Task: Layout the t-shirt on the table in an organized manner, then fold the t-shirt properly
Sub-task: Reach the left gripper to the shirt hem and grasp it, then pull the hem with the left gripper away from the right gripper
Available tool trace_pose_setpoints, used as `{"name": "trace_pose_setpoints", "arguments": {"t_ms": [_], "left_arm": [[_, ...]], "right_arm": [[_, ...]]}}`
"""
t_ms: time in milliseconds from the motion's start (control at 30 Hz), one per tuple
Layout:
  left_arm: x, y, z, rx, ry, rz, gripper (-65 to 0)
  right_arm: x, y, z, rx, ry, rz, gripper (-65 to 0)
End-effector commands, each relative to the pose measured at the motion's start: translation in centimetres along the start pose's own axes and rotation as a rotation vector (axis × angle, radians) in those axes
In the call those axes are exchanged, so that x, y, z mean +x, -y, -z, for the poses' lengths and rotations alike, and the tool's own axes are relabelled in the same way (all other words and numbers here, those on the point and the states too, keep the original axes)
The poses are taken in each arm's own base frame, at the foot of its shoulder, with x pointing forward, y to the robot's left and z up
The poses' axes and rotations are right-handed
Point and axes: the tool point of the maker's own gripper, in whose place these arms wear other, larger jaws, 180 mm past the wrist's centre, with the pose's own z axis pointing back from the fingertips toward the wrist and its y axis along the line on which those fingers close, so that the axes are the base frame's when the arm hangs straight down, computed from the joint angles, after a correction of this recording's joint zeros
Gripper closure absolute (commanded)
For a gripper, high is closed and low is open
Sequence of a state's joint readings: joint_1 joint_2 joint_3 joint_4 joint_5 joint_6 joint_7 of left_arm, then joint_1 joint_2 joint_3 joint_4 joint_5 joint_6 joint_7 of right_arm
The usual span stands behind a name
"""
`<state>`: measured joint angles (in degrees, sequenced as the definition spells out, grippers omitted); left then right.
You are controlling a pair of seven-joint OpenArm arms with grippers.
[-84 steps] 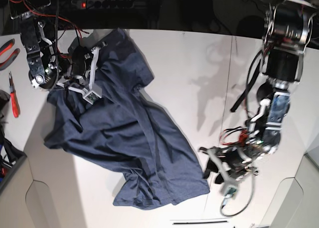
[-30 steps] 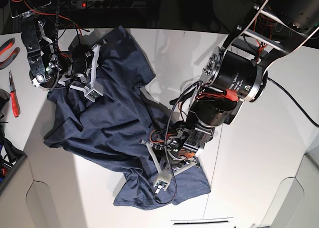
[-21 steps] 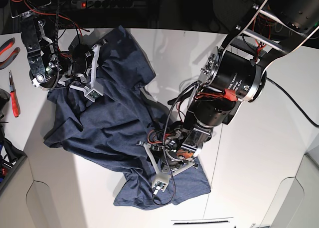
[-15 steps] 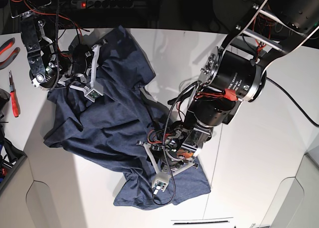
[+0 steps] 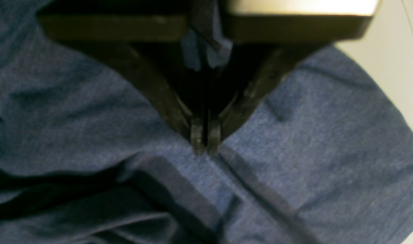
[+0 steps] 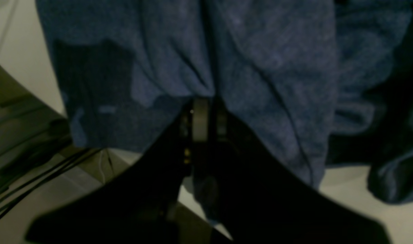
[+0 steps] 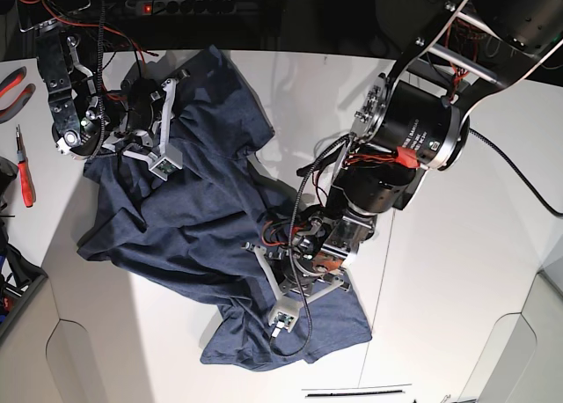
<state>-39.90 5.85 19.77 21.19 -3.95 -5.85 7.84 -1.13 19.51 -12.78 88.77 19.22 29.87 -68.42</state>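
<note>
Black-and-silver robot arms (image 7: 427, 130) carry red wires, ribbed black cables (image 7: 517, 176), exposed screws and small white lettering (image 7: 426, 137).

The dark heathered navy t-shirt (image 7: 189, 223) lies rumpled across the white desk (image 7: 440, 315), creased in long ridges. It spreads beneath both tools, a fold running out from the left tool's (image 5: 205, 149) tips.

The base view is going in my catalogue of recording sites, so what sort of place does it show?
Probably a robotics workspace: two robot arms over a white table, with a screwdriver at the edge.
</note>
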Motion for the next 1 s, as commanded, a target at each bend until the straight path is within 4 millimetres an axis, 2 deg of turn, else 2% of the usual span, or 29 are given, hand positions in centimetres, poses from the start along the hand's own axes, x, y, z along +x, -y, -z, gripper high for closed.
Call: {"name": "trace_pose_setpoints", "arguments": {"t_ms": [0, 133, 233, 300, 467, 633, 867, 967], "left_arm": [[3.8, -1.3, -0.2, 0.02, 0.062, 0.013, 0.0], [4.6, -5.0, -1.7, 0.079, -0.005, 0.027, 0.0], [5.1, -7.7, -3.7, 0.111, 0.001, -0.001, 0.0], [4.6, -9.0, -5.3, 0.128, -0.005, -0.009, 0.0], [0.2, -10.8, -9.1, 0.167, -0.06, 0.013, 0.0], [-4.9, -11.0, -12.4, 0.188, -0.076, -0.03, 0.0], [-7.9, -13.2, -17.5, 0.278, -0.036, -0.136, 0.0], [-8.8, -14.3, -18.9, 0.315, -0.037, -0.162, 0.0]], "right_arm": [[-1.2, 0.2, 0.0, -0.009, -0.055, -0.009, 0.0], [-1.2, 0.2, 0.0, -0.01, -0.052, -0.009, 0.0], [-1.2, 0.2, 0.0, -0.01, -0.052, -0.009, 0.0], [-1.2, 0.2, 0.0, -0.01, -0.052, -0.009, 0.0], [-1.2, 0.2, 0.0, -0.01, -0.052, -0.009, 0.0], [-1.2, 0.2, 0.0, -0.01, -0.052, -0.009, 0.0], [-1.2, 0.2, 0.0, -0.01, -0.052, -0.009, 0.0], [-1.2, 0.2, 0.0, -0.01, -0.052, -0.009, 0.0]]}}
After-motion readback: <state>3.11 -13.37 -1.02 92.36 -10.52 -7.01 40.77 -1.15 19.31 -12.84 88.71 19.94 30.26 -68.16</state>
